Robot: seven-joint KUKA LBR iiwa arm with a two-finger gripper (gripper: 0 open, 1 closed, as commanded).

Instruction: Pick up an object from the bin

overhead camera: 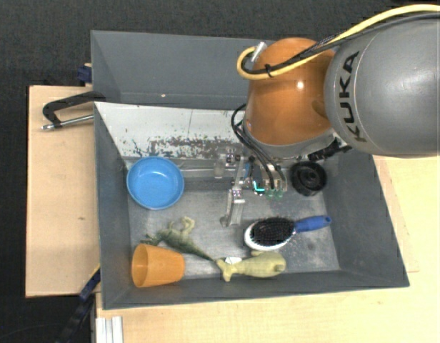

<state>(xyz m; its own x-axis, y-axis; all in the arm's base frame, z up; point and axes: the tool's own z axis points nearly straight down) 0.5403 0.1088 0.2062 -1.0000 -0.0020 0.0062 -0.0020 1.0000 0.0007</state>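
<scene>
Grey bin [110, 213]: tool [233, 209] hangs just left of black brush [270, 234]; cannot tell whether apart or together.

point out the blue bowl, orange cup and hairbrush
blue bowl [156, 183]: camera view, its inner floor
orange cup [157, 265]: camera view, its side wall
hairbrush [270, 234]: camera view, its black bristle head

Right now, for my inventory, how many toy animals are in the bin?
2: a green one beside the orange cup, a pale yellow one at the near wall. The arm may hide more.
</scene>
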